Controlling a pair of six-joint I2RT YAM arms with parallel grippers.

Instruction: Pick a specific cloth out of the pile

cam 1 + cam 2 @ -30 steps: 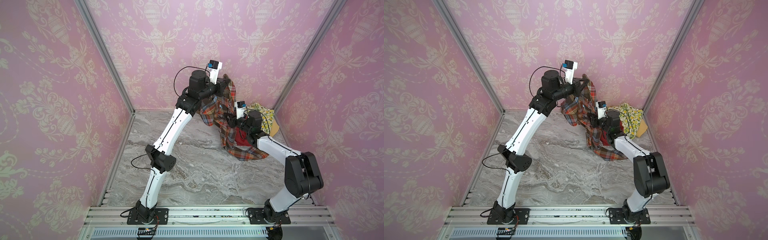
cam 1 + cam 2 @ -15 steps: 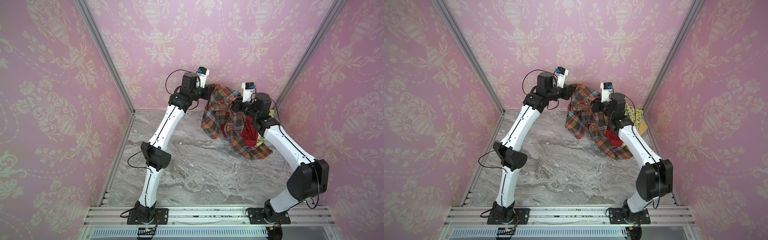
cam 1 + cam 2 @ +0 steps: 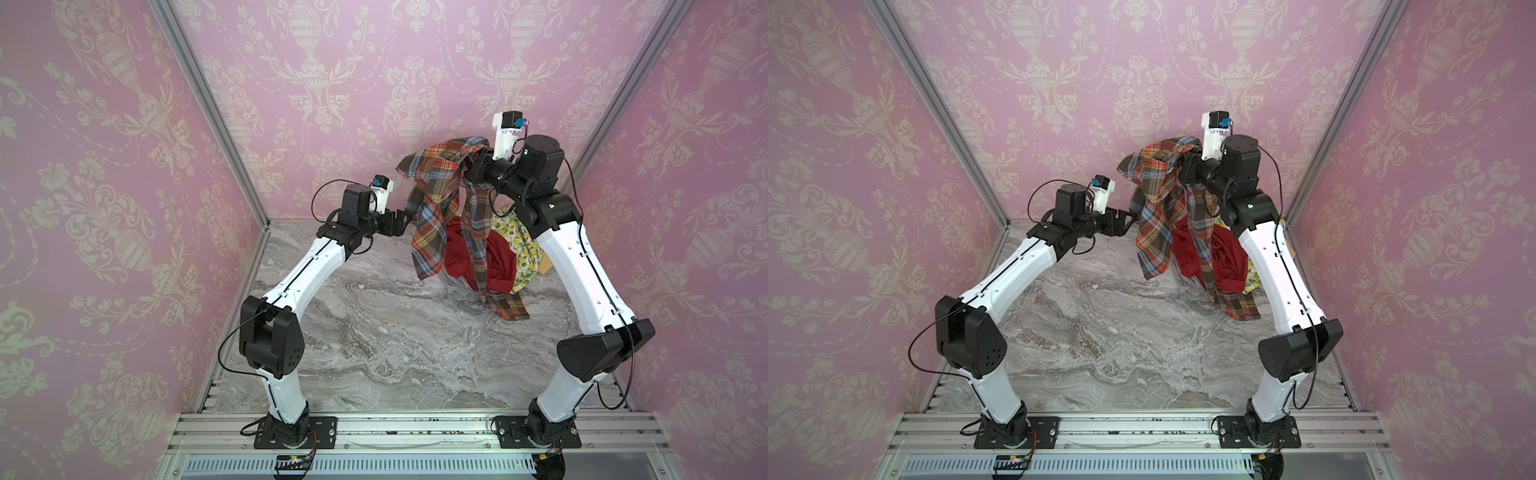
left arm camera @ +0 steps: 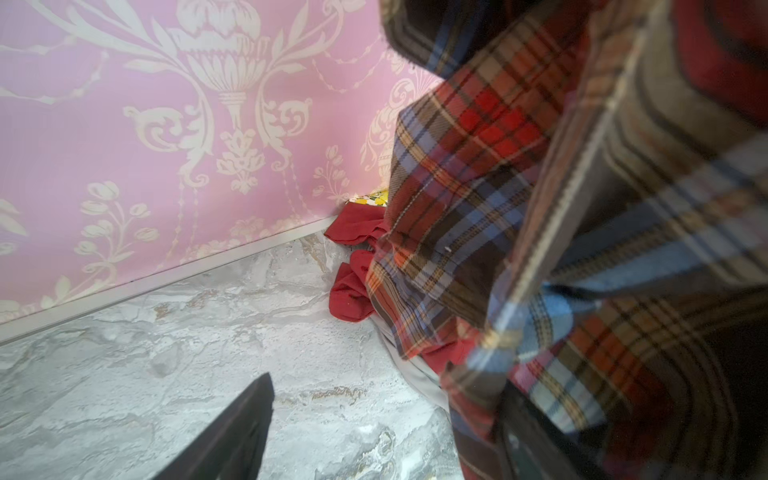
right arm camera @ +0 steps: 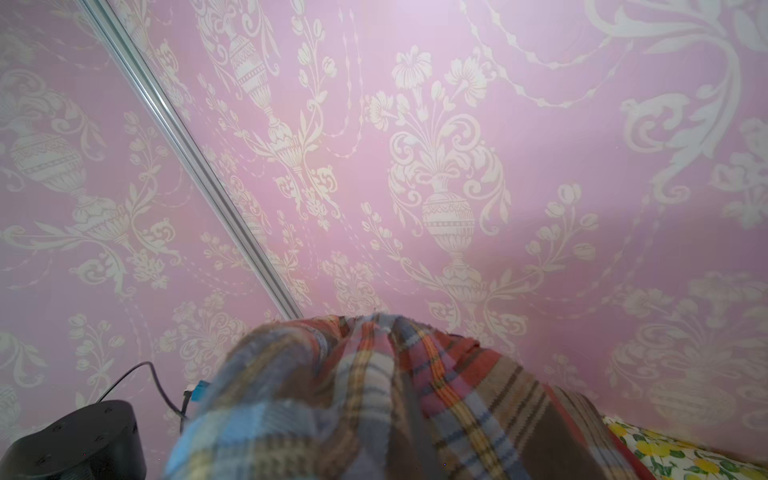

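plaid cloth [image 3: 434, 199]: hanging high by the back wall [image 3: 353, 104], draped in front of the pile [image 3: 498, 266], lowest tail touching the worktop [image 3: 374, 332].
right end effector [image 3: 471, 166]: clamped shut on the plaid cloth's bunched top.
left end effector [image 3: 401, 220]: jaws apart, just beside the hanging left edge, gripping nothing.
pile: red cloth [image 3: 455, 249] and lemon-print cloth [image 3: 521, 245] behind the drape.
step in hand: likely lifting it free of the pile.
doing it well: raise slowly toward bare worktop; watch the red cloth for snagging; pinch the loose edge with the left end effector.
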